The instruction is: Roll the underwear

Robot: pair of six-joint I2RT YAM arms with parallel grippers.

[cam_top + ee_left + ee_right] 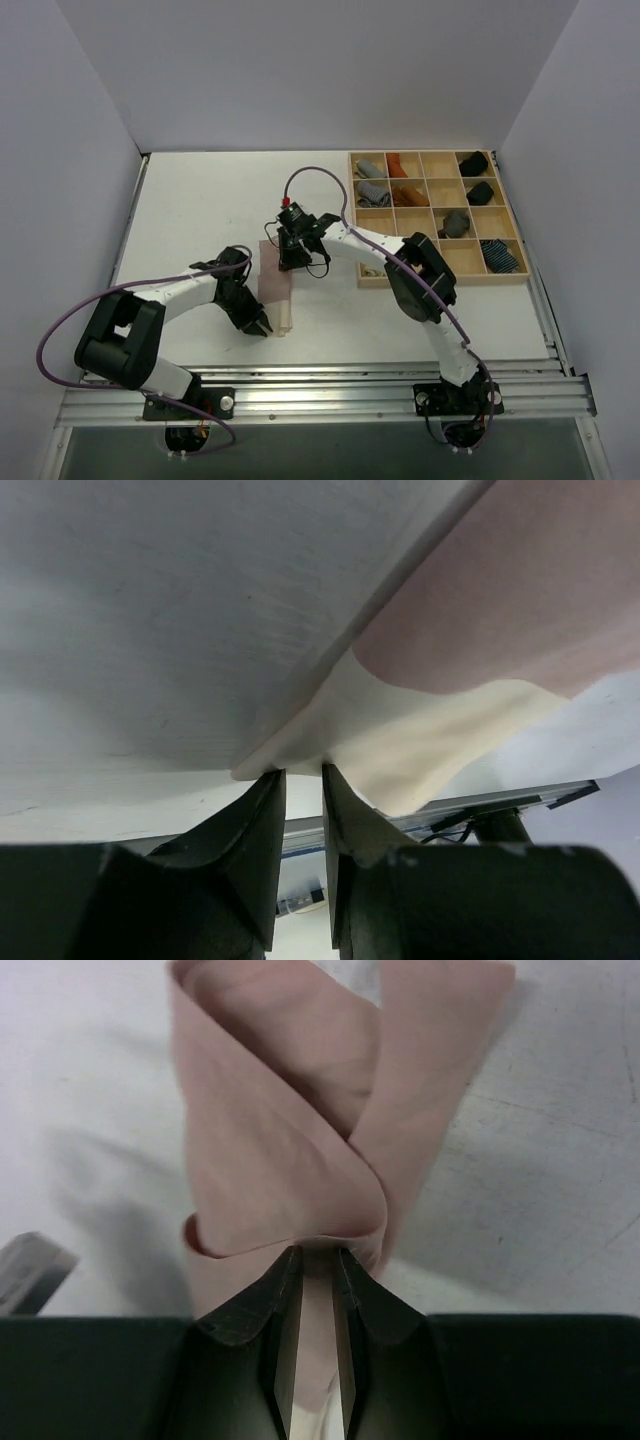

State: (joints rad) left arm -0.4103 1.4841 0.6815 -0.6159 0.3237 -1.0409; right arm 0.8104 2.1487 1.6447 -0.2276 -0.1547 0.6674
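Note:
The dusty pink underwear lies on the white table between my two grippers, its beige part at the near end. My right gripper is at the far end, shut on a lifted fold of the pink cloth, which runs between its jaws. At the near end my left gripper stands low on the table. Its jaws are a narrow gap apart, with the beige edge lying against their tips and nothing pinched between them.
A wooden compartment tray stands at the right with grey, rust, black and blue-striped rolls. A metal rail runs along the near edge. White walls enclose the table.

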